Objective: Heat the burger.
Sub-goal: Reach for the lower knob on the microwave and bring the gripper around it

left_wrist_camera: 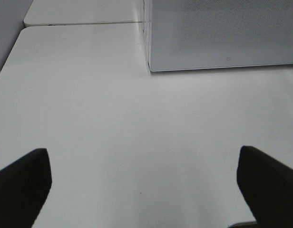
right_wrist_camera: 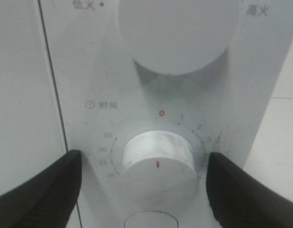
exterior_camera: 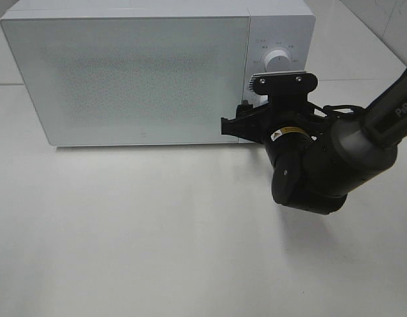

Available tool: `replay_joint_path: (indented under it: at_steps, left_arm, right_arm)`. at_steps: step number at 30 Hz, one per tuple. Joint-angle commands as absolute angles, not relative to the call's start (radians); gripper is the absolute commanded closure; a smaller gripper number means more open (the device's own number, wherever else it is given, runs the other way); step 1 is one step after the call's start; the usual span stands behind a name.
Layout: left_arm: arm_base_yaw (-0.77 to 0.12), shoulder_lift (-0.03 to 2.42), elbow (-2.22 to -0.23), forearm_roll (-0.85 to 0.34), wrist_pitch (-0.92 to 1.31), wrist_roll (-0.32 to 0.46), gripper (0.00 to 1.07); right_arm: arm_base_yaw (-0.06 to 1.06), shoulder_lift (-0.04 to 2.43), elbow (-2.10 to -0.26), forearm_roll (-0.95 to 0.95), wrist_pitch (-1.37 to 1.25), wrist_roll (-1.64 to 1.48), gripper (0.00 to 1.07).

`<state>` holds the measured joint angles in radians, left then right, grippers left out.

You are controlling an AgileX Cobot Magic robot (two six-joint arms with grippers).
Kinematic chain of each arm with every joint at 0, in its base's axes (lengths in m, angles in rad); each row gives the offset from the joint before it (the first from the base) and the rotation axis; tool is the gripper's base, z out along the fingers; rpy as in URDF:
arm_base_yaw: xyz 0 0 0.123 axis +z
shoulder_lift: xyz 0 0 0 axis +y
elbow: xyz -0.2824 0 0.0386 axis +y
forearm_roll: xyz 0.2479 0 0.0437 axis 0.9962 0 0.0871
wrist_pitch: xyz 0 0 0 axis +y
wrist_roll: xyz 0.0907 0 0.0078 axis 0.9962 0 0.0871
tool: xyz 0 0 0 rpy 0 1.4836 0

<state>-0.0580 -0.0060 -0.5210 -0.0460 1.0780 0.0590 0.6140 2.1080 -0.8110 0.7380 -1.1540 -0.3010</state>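
The burger shows in no view. The white box-shaped microwave oven (exterior_camera: 124,72) has its frosted door shut, and what lies behind it cannot be made out. The right gripper (right_wrist_camera: 144,159) is released: its black fingers (right_wrist_camera: 42,190) flank the round white timer knob (right_wrist_camera: 158,164) with a gap on each side. In the high view the right arm hides that knob. Only the left wrist view shows the left gripper (left_wrist_camera: 144,190), spread wide above the white table (left_wrist_camera: 137,118), grasping nothing.
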Motion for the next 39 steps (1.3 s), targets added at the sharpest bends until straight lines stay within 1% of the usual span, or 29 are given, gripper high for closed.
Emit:
replay_joint_path:
  at_steps: [1,14,16,17,19,20,21,22,23,24,25,26,27,28,29,35,36,39]
  left_arm:
    - [-0.056,-0.023,-0.519,-0.054,1.069,0.057,0.09]
    - [-0.056,-0.023,-0.519,-0.054,1.069,0.057,0.09]
    - [-0.056,-0.023,-0.519,-0.054,1.069,0.057,0.09]
    - [-0.056,-0.023,-0.519,-0.054,1.069,0.057,0.09]
    - [-0.056,-0.023,-0.519,-0.054,1.069,0.057,0.09]
    - [-0.056,-0.023,-0.519,-0.054,1.069,0.057,0.09]
    - [-0.056,-0.023,-0.519,-0.054,1.069,0.057,0.09]
    - [-0.056,-0.023,-0.519,-0.054,1.069,0.057,0.09]
    - [-0.056,-0.023,-0.519,-0.054,1.069,0.057,0.09]
    - [-0.056,-0.023,-0.519,-0.054,1.069,0.057,0.09]
    - [-0.056,-0.023,-0.519,-0.054,1.069,0.057,0.09]
    - [-0.056,-0.023,-0.519,-0.054,1.069,0.057,0.09]
    - [-0.056,-0.023,-0.519,-0.054,1.069,0.057,0.09]
    - [-0.056,-0.023,-0.519,-0.054,1.069,0.057,0.09]
    - [-0.056,-0.023,-0.519,-0.054,1.069,0.057,0.09]
    - [-0.056,-0.023,-0.519,-0.054,1.069,0.057,0.09]
    - [-0.056,-0.023,-0.519,-0.054,1.069,0.057,0.09]
    - [-0.056,-0.023,-0.519,-0.054,1.069,0.057,0.09]
  right_arm:
    - [0.597,2.082,-0.844,0.744,-1.265,-0.305,0.36]
    - [0.608,2.082,-0.816,0.75,-1.257,-0.308,0.37]
    - [0.608,2.082,-0.81,0.75,-1.255,-0.307,0.42]
    - [0.608,2.082,-0.81,0.75,-1.255,-0.307,0.42]
    - [0.608,2.082,-0.81,0.75,-1.254,-0.307,0.53]
    - [0.608,2.082,-0.81,0.75,-1.254,-0.307,0.53]
    - [0.608,2.082,-0.81,0.75,-1.248,-0.307,0.64]
    - [0.608,2.082,-0.81,0.75,-1.235,-0.307,0.7]
    - [0.608,2.082,-0.81,0.75,-1.235,-0.307,0.7]
    - [0.608,2.082,-0.81,0.746,-1.215,-0.305,0.84]
    - [0.608,2.082,-0.81,0.745,-1.21,-0.304,0.91]
    - [0.608,2.082,-0.81,0.745,-1.21,-0.304,0.91]
    - [0.608,2.082,-0.81,0.741,-1.21,-0.302,1.03]
    - [0.608,2.082,-0.81,0.741,-1.21,-0.302,1.03]
    - [0.608,2.082,-0.81,0.734,-1.215,-0.295,1.07]
    - [0.608,2.082,-0.81,0.681,-1.214,-0.231,1.07]
    - [0.608,2.082,-0.81,0.671,-1.214,-0.17,1.07]
    - [0.608,2.082,-0.81,0.665,-1.214,-0.129,1.07]
